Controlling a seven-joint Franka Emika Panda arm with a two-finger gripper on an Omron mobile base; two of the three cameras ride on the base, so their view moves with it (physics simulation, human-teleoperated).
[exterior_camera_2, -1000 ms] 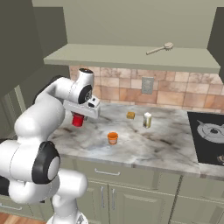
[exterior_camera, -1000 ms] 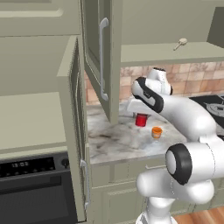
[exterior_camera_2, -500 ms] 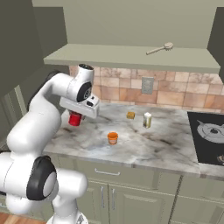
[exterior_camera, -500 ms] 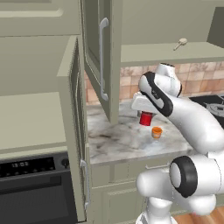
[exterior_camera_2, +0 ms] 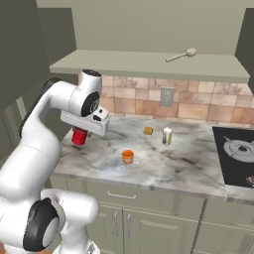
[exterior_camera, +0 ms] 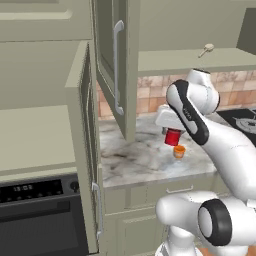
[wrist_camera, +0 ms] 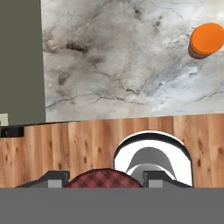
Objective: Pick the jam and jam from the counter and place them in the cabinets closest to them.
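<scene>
My gripper (exterior_camera_2: 79,134) is shut on a red jam jar (exterior_camera_2: 79,136), held in the air by the counter's front left part. In the left base view the red jam jar (exterior_camera: 173,136) hangs under the hand, right of the open upper cabinet door (exterior_camera: 114,65). Between the finger tips in the hand view sits the jar's red checked lid (wrist_camera: 105,178), with the wooden floor below. A small orange jam jar (exterior_camera_2: 128,156) stands on the marble counter (exterior_camera_2: 168,163); the orange jam jar (exterior_camera: 179,151) is just right of the held one and shows again as the orange jam jar (wrist_camera: 207,40).
An open lower cabinet door (exterior_camera: 88,135) stands left of the arm, beside an oven (exterior_camera: 35,210). A pale carton (exterior_camera_2: 167,136) and a small orange block (exterior_camera_2: 148,130) sit near the tiled wall. A spoon (exterior_camera_2: 179,54) lies on the shelf. The stove (exterior_camera_2: 238,154) is at right.
The arm has re-posed, its elbow sinking, and the hand has drawn the red jar slightly back from the wall toward the counter's front edge. The orange jar has not moved.
</scene>
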